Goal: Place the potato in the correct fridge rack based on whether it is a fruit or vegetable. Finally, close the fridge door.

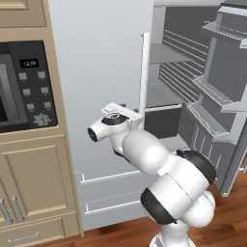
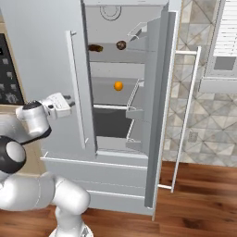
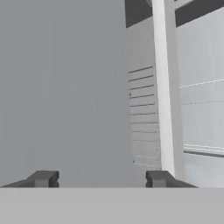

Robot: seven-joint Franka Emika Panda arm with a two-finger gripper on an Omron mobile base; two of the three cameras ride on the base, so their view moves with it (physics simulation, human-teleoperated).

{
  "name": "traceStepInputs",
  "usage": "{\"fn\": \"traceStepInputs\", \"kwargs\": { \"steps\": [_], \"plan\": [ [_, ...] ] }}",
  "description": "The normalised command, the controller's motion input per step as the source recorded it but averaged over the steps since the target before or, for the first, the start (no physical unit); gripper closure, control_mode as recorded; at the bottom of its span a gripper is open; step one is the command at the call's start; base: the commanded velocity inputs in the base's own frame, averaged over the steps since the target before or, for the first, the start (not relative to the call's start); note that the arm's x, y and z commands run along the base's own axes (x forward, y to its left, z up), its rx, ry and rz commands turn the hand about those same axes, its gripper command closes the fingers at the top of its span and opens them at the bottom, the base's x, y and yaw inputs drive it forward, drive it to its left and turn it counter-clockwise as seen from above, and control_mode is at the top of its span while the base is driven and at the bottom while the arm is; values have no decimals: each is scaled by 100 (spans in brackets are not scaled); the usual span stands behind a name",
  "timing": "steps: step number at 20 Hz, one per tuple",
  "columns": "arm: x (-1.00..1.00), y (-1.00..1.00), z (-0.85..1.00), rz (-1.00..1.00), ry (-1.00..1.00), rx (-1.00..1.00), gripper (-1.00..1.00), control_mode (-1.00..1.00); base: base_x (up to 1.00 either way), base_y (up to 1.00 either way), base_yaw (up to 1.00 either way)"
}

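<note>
Item: small dull-brown oval potato (image 2: 121, 45). Lies on the upper pale grey flat fridge rack (image 2: 109, 54), toward its right end, apart from a lighter olive-brown lump (image 2: 96, 47) near the rack's left end. A bright orange ball (image 2: 118, 85) sits on the like grey shelf below.

Item: two-finger gripper (image 3: 101, 178) of the white arm. Dark fingertips stand apart with nothing between them; released, holding nothing. In the right base view it sits outside the fridge, in front of the nearly closed left grey door (image 2: 41, 69), near that door's white vertical handle (image 2: 75, 88).

Item: right grey fridge door (image 2: 159, 106), with white bar handle (image 2: 187, 115). Swung wide open.

Status, judged: placing appears done, the potato resting on the rack. Remaining: shut the doors, already begun.
</note>
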Motion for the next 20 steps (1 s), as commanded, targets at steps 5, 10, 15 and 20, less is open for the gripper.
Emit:
{"fn": "traceStepInputs", "kwargs": {
  "steps": [5, 10, 15, 20],
  "plan": [
    [42, -34, 0, 0, 0, 1, -100, -100, 0, 0, 0],
    [35, -29, 0, 0, 0, 0, -100, -100, 0, 0, 0],
    [8, -1, 1, 0, 0, 0, -100, -100, 0, 0, 0],
    [0, 24, 7, 2, 0, 0, -100, -100, 0, 0, 0]
  ]
}}
